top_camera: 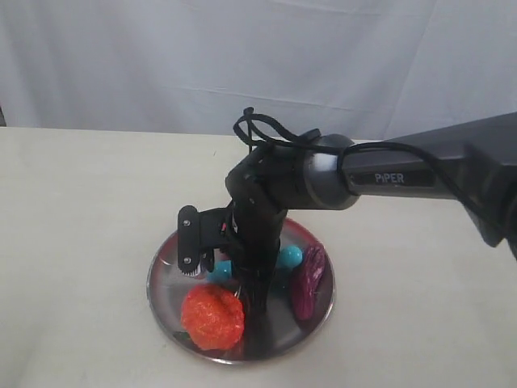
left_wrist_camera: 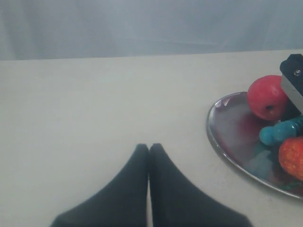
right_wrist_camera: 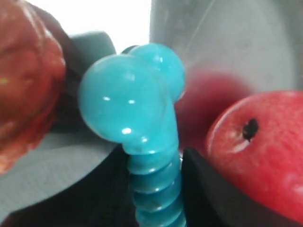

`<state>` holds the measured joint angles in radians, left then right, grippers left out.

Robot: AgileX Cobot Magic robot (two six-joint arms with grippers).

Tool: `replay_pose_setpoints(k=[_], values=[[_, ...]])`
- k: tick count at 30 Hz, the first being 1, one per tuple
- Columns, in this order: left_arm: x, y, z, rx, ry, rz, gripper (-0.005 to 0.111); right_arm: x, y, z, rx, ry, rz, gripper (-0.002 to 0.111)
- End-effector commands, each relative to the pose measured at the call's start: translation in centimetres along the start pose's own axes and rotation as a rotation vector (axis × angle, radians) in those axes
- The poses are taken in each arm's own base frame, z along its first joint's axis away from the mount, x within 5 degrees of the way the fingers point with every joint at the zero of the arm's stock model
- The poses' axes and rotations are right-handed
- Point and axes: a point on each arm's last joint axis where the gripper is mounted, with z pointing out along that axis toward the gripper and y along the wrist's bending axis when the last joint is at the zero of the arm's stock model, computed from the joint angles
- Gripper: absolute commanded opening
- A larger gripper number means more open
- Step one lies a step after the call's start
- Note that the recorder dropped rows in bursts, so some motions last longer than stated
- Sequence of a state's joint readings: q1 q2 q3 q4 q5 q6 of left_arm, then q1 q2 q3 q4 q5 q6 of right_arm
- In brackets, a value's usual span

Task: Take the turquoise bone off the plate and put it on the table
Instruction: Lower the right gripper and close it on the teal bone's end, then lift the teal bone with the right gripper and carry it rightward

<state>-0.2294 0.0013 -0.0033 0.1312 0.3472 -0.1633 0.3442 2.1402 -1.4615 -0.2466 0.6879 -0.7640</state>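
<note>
Turquoise bone sits within the plate, lower centre of the exterior frame. Pale beige bench, white curtain behind. Right claw clamps the bone's ribbed shaft. Left claw tips pressed together.

We saw a pale, faintly creased cloth backdrop hanging behind the worktop, which was broad, beige and matte. Soft, even light fell across both, casting only faint shadows.
</note>
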Motion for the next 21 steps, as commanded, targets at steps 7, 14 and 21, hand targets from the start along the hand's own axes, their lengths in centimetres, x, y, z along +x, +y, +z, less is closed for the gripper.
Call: replay_pose_setpoints(k=[7,14,21], values=[[0.1,0.0,0.0,0.003,0.001,-0.001,0.000,0.2,-1.4,-4.1,0.093,-0.042,0.018,-0.001],[0.1,0.0,0.0,0.003,0.001,-0.001,0.000,1.1,-1.9,-10.1,0.143,-0.065,0.076,-0.001],[0.1,0.0,0.0,0.003,0.001,-0.001,0.000,3.0,-1.7,-17.3,0.197,-0.121,0.381,-0.001]])
